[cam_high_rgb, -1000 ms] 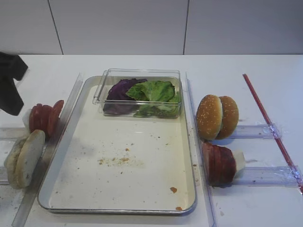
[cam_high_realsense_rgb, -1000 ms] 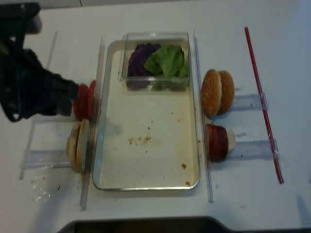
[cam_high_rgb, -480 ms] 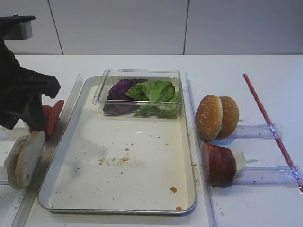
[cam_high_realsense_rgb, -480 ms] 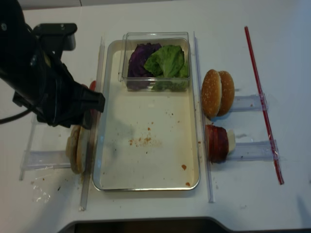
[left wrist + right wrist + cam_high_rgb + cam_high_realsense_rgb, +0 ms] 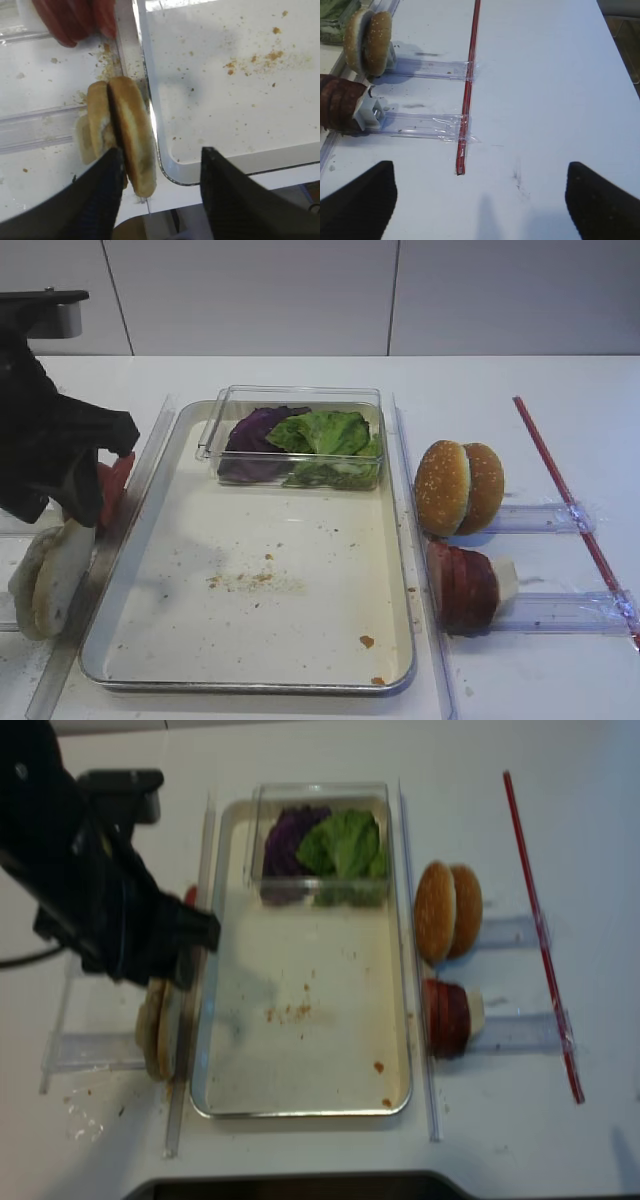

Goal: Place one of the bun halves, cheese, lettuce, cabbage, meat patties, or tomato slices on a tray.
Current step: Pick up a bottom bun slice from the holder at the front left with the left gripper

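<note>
Two pale bun halves [image 5: 131,135] stand on edge in a clear rail left of the silver tray [image 5: 250,683]. My left gripper [image 5: 162,195] is open just above them. Its left finger [image 5: 100,200] is at the gap between the halves and its right finger [image 5: 230,200] is over the tray's corner. Tomato slices [image 5: 115,480] stand behind the buns, partly hidden by the left arm [image 5: 50,450]. Lettuce [image 5: 325,432] and purple cabbage [image 5: 255,428] lie in a clear box. Meat patties [image 5: 462,587] stand right of the tray. No cheese shows. My right gripper [image 5: 480,210] is open over bare table.
The clear plastic box [image 5: 210,430] sits at the tray's far end. Sesame buns [image 5: 458,485] stand on a clear rail [image 5: 545,518] right of the tray. A red strip [image 5: 570,505] is taped across the rails. Crumbs dot the tray floor.
The left arm has come in from the left edge toward the tray and now hangs over the tomato slices and pale bun halves. Nothing else has moved.
</note>
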Robot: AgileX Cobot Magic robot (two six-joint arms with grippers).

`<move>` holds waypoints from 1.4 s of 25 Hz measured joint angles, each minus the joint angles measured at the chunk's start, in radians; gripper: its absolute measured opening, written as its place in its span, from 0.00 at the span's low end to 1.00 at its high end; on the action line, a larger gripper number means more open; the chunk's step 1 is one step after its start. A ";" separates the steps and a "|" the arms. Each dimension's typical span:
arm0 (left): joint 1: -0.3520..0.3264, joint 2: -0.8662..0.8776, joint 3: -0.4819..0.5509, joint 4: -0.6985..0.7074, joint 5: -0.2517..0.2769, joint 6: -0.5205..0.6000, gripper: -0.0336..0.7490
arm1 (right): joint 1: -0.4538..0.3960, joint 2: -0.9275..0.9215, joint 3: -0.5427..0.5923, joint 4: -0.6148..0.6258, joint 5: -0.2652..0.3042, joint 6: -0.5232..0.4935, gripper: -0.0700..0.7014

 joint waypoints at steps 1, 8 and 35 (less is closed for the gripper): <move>0.000 0.013 0.000 0.000 0.000 0.000 0.47 | 0.000 0.000 0.000 0.000 0.000 0.000 0.99; 0.000 0.066 0.000 0.000 -0.004 -0.002 0.47 | 0.000 0.000 0.000 0.000 0.000 0.000 0.99; 0.000 0.215 0.000 -0.005 -0.019 -0.046 0.47 | 0.000 0.000 0.000 0.000 0.000 0.000 0.99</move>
